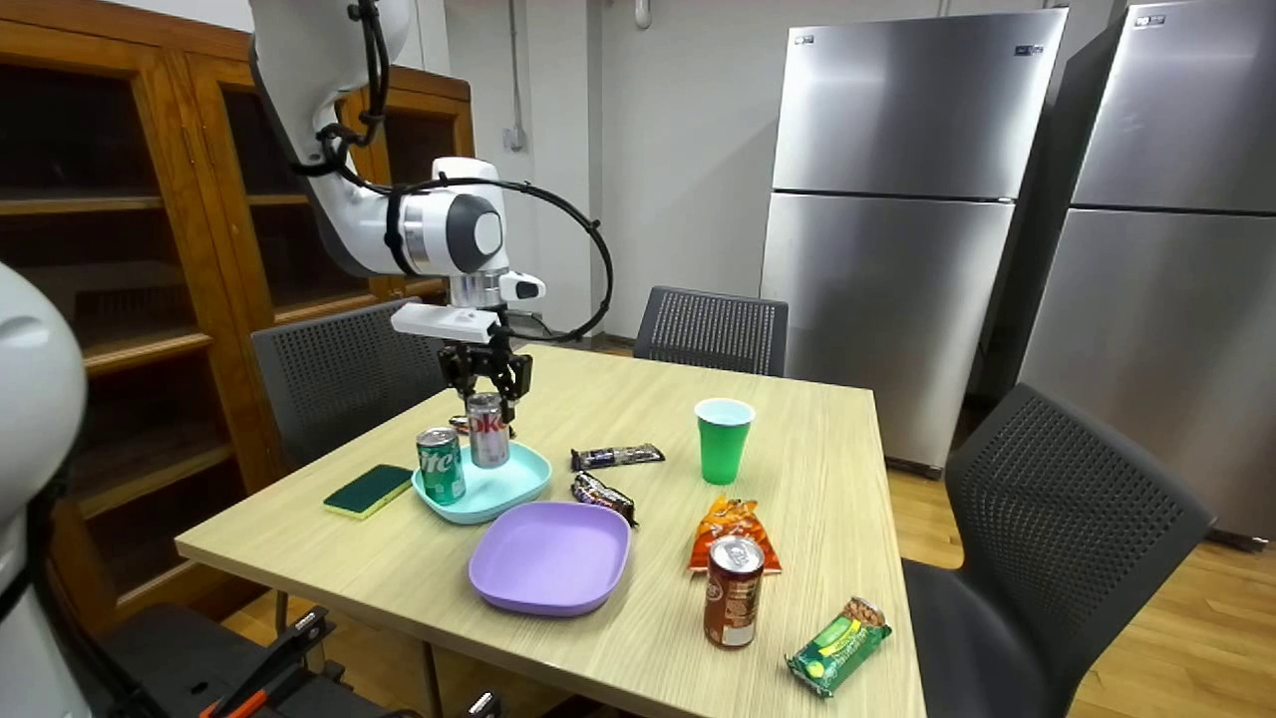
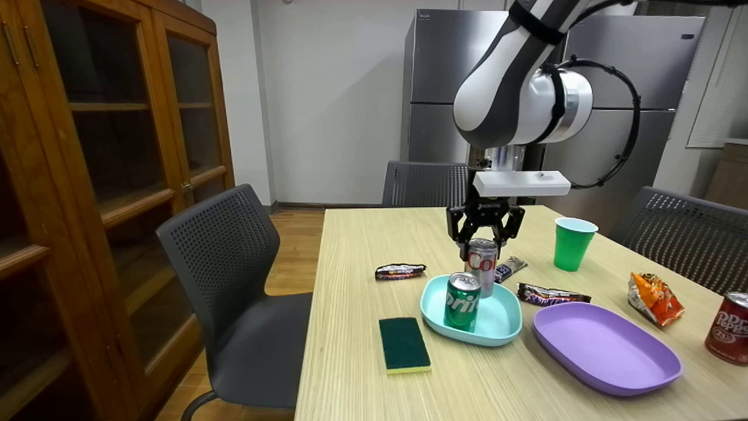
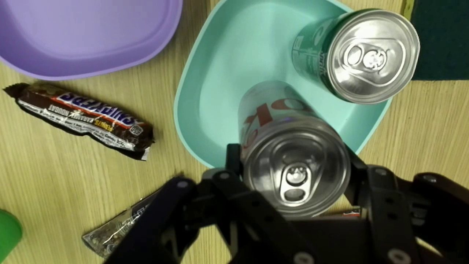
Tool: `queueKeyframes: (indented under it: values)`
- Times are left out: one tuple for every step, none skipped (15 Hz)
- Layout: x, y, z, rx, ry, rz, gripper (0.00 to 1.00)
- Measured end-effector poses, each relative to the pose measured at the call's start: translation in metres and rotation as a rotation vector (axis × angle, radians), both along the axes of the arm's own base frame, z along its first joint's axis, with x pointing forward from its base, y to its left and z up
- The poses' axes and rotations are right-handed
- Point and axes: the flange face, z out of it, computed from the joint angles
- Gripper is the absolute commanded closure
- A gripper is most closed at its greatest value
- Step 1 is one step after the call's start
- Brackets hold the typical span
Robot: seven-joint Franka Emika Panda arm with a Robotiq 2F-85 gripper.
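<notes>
My gripper (image 1: 488, 401) is shut on a silver Diet Coke can (image 1: 488, 439), one black finger on each side of its upper part. The can is upright over the teal plate (image 1: 520, 487); I cannot tell whether its base touches the plate. In the wrist view the gripper (image 3: 293, 161) has the can (image 3: 296, 172) top-on between its fingers. A green Sprite can (image 2: 461, 309) stands upright in the same plate, close to the Diet Coke can, and its top shows in the wrist view (image 3: 373, 58). The gripper also shows in an exterior view (image 2: 481, 248).
Beside the teal plate are a purple plate (image 1: 551, 558), a green sponge (image 2: 404, 345), and several wrapped bars, one a Snickers (image 3: 84, 113). A green cup (image 1: 724, 444), an orange snack bag (image 1: 736, 534), a Dr Pepper can (image 2: 730, 328) and a green-wrapped bar (image 1: 839, 646) stand farther off. Chairs surround the table.
</notes>
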Motion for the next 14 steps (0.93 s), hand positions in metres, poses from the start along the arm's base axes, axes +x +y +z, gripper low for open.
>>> queueKeyframes:
  values:
    - [-0.002,0.000,-0.002,0.005,-0.010,-0.001,0.62]
    - [-0.004,-0.001,-0.005,0.009,-0.021,-0.002,0.62]
    - [-0.005,-0.001,-0.006,0.012,-0.030,-0.003,0.62]
    - [-0.006,-0.001,-0.008,0.015,-0.036,-0.003,0.62]
    - [-0.005,-0.001,-0.009,0.018,-0.042,-0.005,0.62]
    - [-0.005,0.000,-0.010,0.021,-0.047,-0.005,0.62]
    - [-0.005,0.000,-0.012,0.022,-0.049,-0.006,0.62]
    - [-0.005,0.000,-0.014,0.023,-0.050,-0.006,0.62]
    - [-0.004,0.000,-0.015,0.023,-0.049,-0.006,0.62]
    - [-0.003,0.001,-0.017,0.023,-0.048,-0.005,0.62]
    - [-0.002,0.002,-0.019,0.024,-0.047,-0.005,0.62]
    - [0.000,0.003,-0.021,0.025,-0.047,-0.004,0.62]
    - [0.002,0.004,-0.023,0.025,-0.045,-0.003,0.62]
    - [0.004,0.005,-0.026,0.025,-0.044,-0.003,0.62]
